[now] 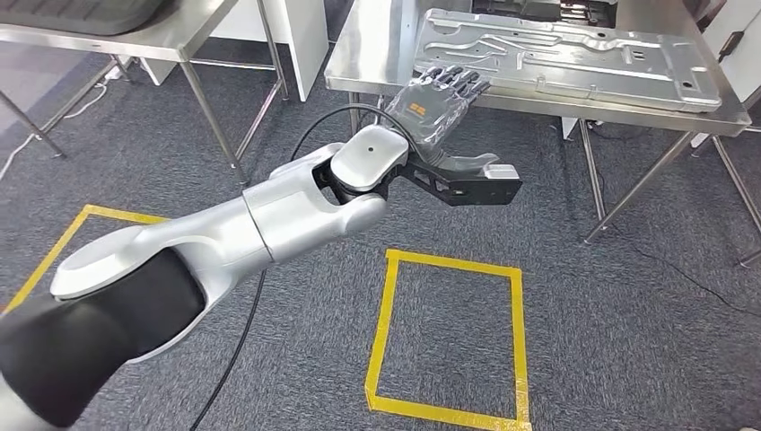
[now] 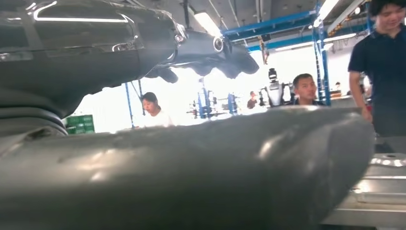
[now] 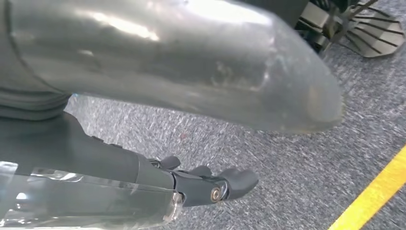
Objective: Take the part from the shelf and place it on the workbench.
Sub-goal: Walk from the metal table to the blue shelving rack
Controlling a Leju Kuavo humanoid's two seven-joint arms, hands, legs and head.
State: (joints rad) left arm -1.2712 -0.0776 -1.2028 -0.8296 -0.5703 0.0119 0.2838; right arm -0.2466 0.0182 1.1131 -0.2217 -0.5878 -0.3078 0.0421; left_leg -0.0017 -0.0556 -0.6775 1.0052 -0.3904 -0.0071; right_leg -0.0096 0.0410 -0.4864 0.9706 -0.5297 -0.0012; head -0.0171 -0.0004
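Silver part [image 1: 574,56] lay flat on the steel workbench [image 1: 538,101] at the upper right of the head view.

Empty and spread, the left hand [image 1: 444,99] hovered at the bench's near edge, its fingertips [image 1: 462,83] just beside the part's near rim; whether they touched it could not be told. Placement looked done, so a straight, slow withdrawal seemed wise to avoid snagging that rim. The right hand [image 3: 191,184] hung over the carpet, holding nothing, fingers loosely extended.

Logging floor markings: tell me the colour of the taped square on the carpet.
Yellow; the taped square shows best in the head view.
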